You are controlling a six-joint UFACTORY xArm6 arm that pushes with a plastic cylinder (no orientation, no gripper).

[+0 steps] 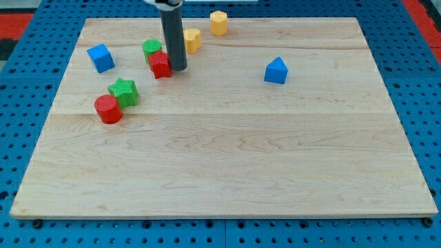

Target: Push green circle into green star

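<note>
The green circle (151,48) lies near the view's top left, touching a red block (160,65) just below it. The green star (124,91) lies lower left of them, touching a red cylinder (108,109) at its lower left. My tip (178,68) stands right beside the red block, on its right, and lower right of the green circle. The dark rod rises from it to the view's top.
A blue cube (101,58) lies at the left. A yellow block (192,40) sits just right of the rod, another yellow block (218,23) near the top edge. A blue block (275,71) lies at the right. The wooden board (227,165) rests on a blue pegboard.
</note>
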